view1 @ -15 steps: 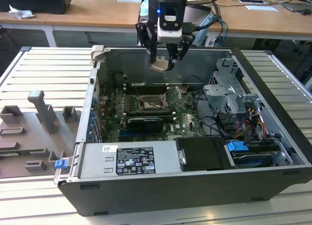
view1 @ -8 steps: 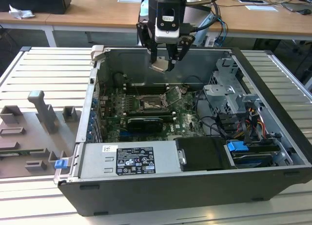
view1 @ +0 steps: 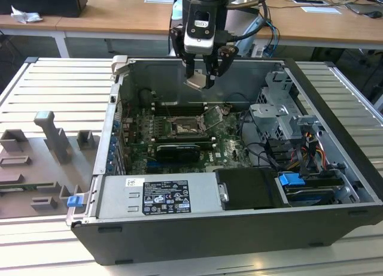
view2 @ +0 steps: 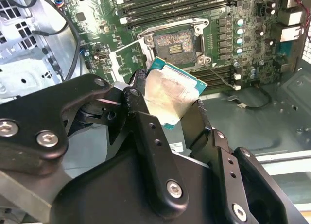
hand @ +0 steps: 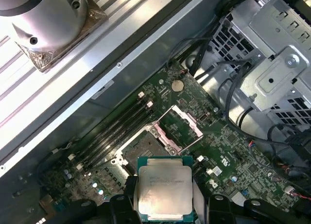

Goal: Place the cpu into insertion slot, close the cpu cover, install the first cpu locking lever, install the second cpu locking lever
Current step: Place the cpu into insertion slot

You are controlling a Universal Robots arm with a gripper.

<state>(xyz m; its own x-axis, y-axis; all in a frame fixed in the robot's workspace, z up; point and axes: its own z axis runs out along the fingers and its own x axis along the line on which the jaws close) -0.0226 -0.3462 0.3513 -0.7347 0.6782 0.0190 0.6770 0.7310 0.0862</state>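
My gripper [view1: 200, 78] hangs above the open computer case, shut on the cpu [view1: 196, 83], a pale silvery square chip with a green edge. In both wrist views the cpu [view2: 170, 95] [hand: 163, 190] sits between the black fingers [view2: 143, 117] [hand: 129, 186], held high over the board. The insertion slot [view1: 181, 127] [view2: 175, 45] [hand: 141, 146] is a dark square socket with a metal rim on the green board, and it is bare. The cpu cover [view1: 214, 115] [view2: 127, 58] [hand: 181, 126] stands raised on its hinge beside the slot. A thin wire lever [view2: 221, 77] lies next to the socket.
Long memory slots [view1: 179, 105] run behind the socket and a black graphics card [view1: 176, 151] lies in front. A metal drive cage [view1: 281, 108] with cables stands at the exterior view's right, and the power supply [view1: 158, 195] along the front. Grey fixtures [view1: 54, 138] stand outside the case.
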